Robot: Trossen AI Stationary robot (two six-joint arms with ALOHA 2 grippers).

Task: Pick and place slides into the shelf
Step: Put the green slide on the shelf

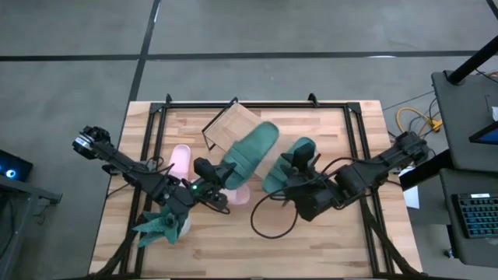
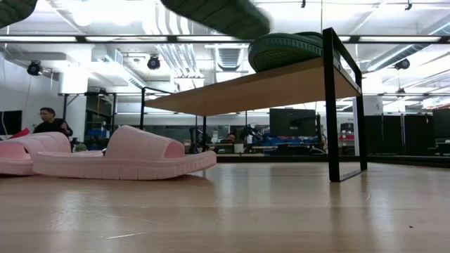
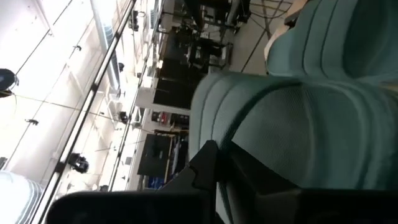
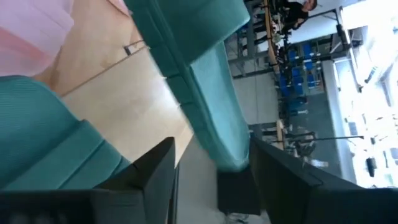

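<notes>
— Green slide (image 1: 247, 152): location?
— Frame centre, heel above the shelf (image 1: 229, 127), toe clamped by the left gripper (image 1: 220, 177).
— Right gripper (image 1: 289, 176)?
— Opening at the second green slide (image 1: 288, 163), centre-right.

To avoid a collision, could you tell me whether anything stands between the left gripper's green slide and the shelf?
Nothing visible does: the green slide in the left gripper overlaps the shelf from above. The second green slide sits beside it.
</notes>
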